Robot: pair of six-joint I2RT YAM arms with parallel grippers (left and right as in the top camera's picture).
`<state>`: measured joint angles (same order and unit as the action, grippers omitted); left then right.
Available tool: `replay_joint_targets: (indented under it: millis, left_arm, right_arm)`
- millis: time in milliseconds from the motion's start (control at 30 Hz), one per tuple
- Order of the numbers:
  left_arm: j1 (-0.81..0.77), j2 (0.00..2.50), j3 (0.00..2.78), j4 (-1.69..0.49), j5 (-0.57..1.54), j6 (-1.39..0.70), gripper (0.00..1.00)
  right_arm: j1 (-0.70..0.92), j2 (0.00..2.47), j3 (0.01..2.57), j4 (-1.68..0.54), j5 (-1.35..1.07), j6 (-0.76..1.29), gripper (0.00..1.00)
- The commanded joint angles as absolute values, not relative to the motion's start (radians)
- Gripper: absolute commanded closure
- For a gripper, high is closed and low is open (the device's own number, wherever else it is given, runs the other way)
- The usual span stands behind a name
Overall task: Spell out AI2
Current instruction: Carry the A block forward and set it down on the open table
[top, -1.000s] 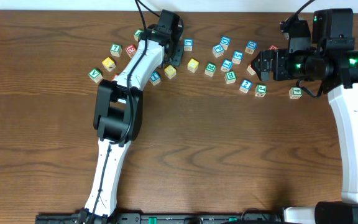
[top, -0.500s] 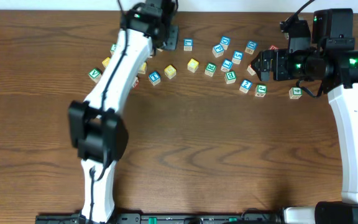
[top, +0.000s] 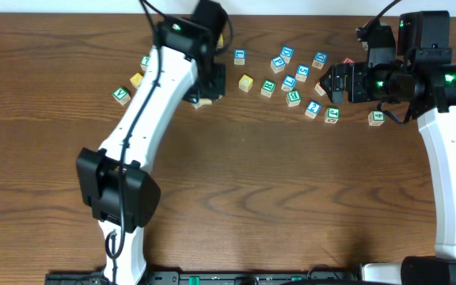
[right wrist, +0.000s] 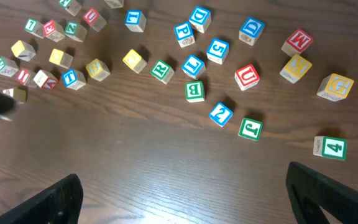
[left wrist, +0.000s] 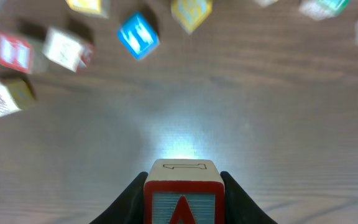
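Dark brown wood grain covers the tabletop (top: 291, 198), its streaks running left to right, with a white patch of glare in the left wrist view. Small square-edged wooden cubes lie scattered along the far side, with pale sides and coloured frames and characters on their faces. The left end effector (left wrist: 183, 190) is clamped on the A cube (left wrist: 183, 202). Its two smooth black fingers (left wrist: 129, 199) press the cube's left and right sides. The red-framed face with the red A is turned to the wrist camera, and the pale top face carries a thin outlined drawing. The cube sits over a bare stretch of wood on the near side of the left cluster; it does not touch the wood. A red-framed cube (left wrist: 14, 51) in that cluster is too blurred to read. The 2 cube (right wrist: 220, 112), blue-faced with a skewed white digit, lies flat at the near edge of the right cluster, between the green B cube (right wrist: 194, 91) and the green J cube (right wrist: 250, 129) and apart from both. The right end effector (right wrist: 191, 199) hangs over the wood near that cluster, its matte black wedge-shaped fingers (right wrist: 55, 199) spread wide and gripping nothing.
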<state>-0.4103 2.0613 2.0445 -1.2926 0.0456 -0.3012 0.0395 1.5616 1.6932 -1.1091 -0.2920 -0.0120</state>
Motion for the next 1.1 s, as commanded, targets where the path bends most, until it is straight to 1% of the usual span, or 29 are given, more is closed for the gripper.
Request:
replay_joint_targets:
  millis: [0,233,267,300,433,700,867,933,967,1000,1067]
  left_arm:
    - [-0.442,2.086,1.915,-1.261,0.033,-0.370,0.80]
    - [-0.471,2.086,1.719,-1.125,0.033,-0.429,0.81]
    - [-0.472,2.086,1.700,-1.103,0.031,-0.433,0.85]
    - [-0.472,2.086,1.681,-1.076,0.022,-0.439,0.87]
    - [-0.472,2.086,1.610,-0.973,-0.056,-0.507,0.86]
    - [-0.473,2.086,1.507,-0.797,-0.055,-0.529,0.86]
    - [-0.473,2.086,1.490,-0.779,-0.008,-0.506,0.86]
    - [-0.473,2.086,1.489,-0.779,-0.004,-0.501,0.85]
    - [-0.473,2.086,1.489,-0.779,-0.004,-0.502,0.84]
    - [-0.473,2.087,1.489,-0.779,-0.004,-0.501,0.78]
    - [-0.473,2.088,1.489,-0.779,-0.004,-0.502,0.75]
  right_arm:
    - [0.047,1.558,1.705,-1.111,-0.291,-0.023,0.01]
    - [0.047,1.559,1.705,-1.110,-0.291,-0.023,0.01]
    - [0.047,1.559,1.705,-1.110,-0.291,-0.023,0.01]
    - [0.047,1.559,1.705,-1.110,-0.291,-0.023,0.01]
    - [0.047,1.559,1.705,-1.107,-0.291,-0.023,0.01]
    - [0.047,1.570,1.705,-1.107,-0.291,-0.023,0.01]
    - [0.047,1.584,1.705,-1.108,-0.291,-0.023,0.01]
    - [0.047,1.590,1.705,-1.108,-0.291,-0.023,0.01]
    - [0.047,1.594,1.705,-1.109,-0.291,-0.023,0.01]
    - [0.047,1.596,1.705,-1.109,-0.291,-0.023,0.01]
    - [0.047,1.596,1.705,-1.111,-0.291,-0.023,0.01]
